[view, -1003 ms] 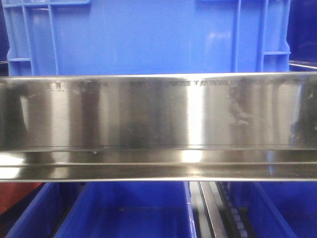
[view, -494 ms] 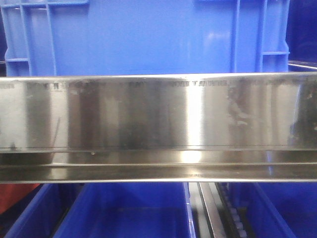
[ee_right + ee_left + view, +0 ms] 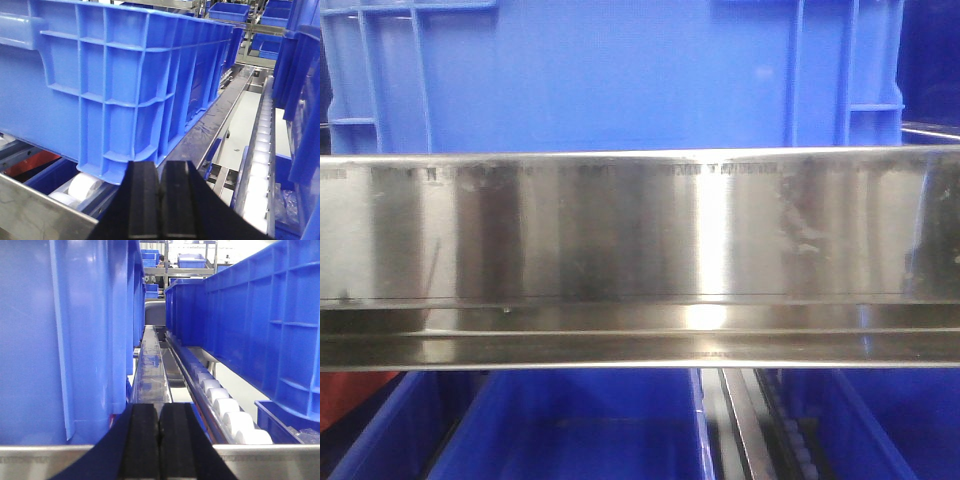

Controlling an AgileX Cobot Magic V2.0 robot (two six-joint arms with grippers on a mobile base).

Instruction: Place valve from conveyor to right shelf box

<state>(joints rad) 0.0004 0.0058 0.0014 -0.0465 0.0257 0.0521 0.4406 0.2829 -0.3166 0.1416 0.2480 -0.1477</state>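
Level, both arms aimed into the shelf (image 3: 640, 230), left gripper (image 3: 159, 440) empty, pads pressed together, right gripper (image 3: 159, 200) likewise.

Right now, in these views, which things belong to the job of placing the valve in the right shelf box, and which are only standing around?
Belong to the job:
- shelf
- blue boxes on it
- left gripper and right gripper, both shut and empty
- conveyor with white rollers
No valve is visible.

Only standing around:
- red item at lower left
- distant racks of bins
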